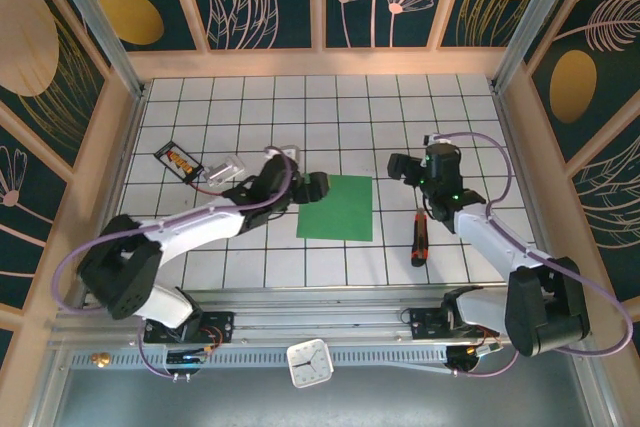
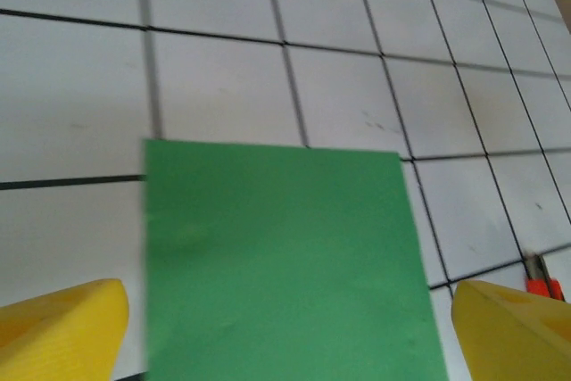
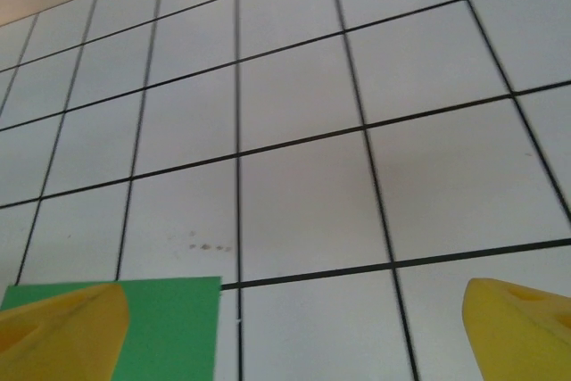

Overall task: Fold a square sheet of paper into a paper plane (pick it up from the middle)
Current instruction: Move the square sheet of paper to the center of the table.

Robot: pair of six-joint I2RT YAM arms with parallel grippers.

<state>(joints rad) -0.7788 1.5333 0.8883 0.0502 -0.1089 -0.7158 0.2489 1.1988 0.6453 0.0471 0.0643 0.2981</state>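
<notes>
White arms (image 1: 200, 222), purple cables (image 1: 468, 136), yellow fingers (image 2: 53, 332)

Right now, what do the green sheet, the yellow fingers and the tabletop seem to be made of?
Green sheet: probably thin matte paper; it lies dead flat with crisp edges.
Yellow fingers: likely moulded or printed plastic, with a faint ribbed texture.
Tabletop: a smooth white board with black grid lines; the actual material is unclear.
</notes>
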